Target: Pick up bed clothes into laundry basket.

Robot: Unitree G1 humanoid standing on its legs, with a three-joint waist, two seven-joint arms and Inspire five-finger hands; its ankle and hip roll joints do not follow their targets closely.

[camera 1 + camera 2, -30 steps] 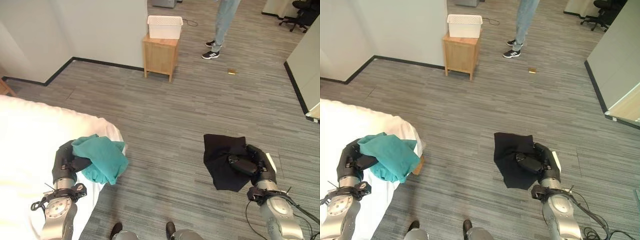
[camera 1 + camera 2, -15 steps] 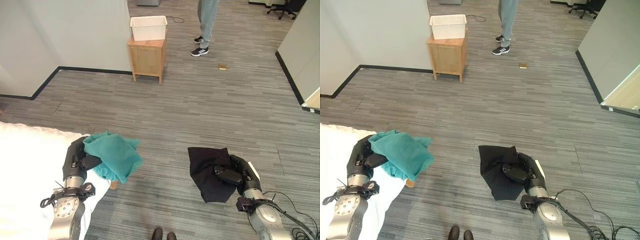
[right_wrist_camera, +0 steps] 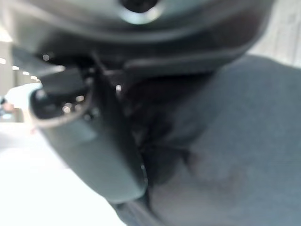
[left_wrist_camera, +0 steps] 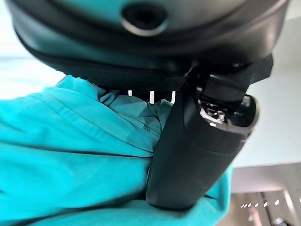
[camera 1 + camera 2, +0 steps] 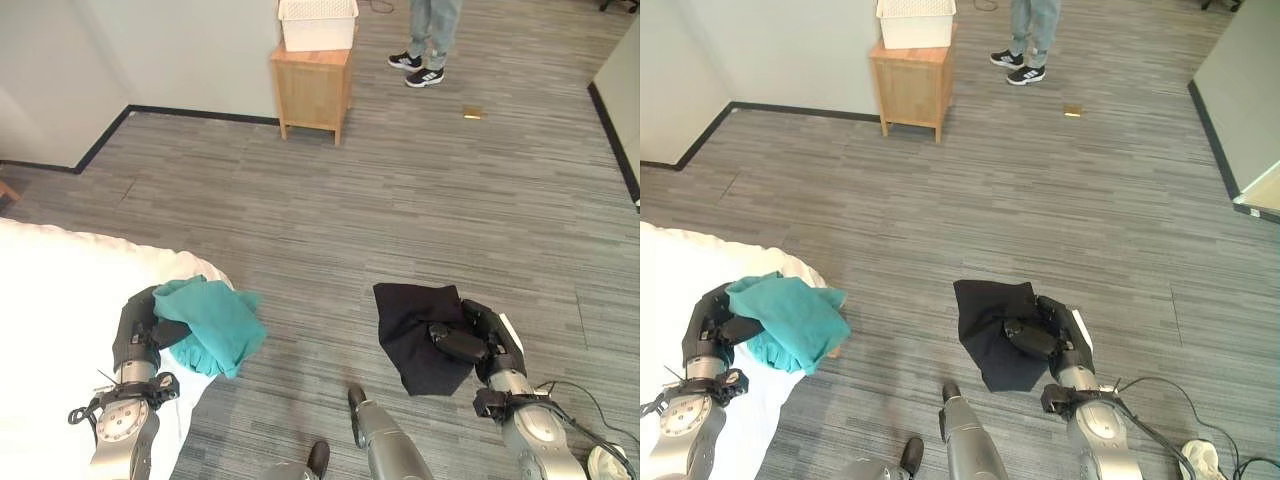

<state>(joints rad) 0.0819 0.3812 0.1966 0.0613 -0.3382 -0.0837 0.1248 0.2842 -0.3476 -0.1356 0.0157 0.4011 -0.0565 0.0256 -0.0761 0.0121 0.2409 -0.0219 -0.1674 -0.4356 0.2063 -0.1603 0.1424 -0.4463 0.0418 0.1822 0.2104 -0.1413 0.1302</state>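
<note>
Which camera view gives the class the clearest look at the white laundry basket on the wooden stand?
The left eye view: the white laundry basket shows most of its front wall and rim on the wooden stand. The right eye view cuts more of it off at the upper edge. The wrist views look closely at the teal garment and black garment instead.

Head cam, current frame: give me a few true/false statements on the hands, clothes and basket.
1. The left hand holds a teal cloth. True.
2. The right hand is empty. False: it grips a black cloth.
3. The white basket sits on a wooden stand. True.
4. The basket lies on the bed. False: it is far across the floor, by the wall.
5. A person stands near the stand. True.
</note>
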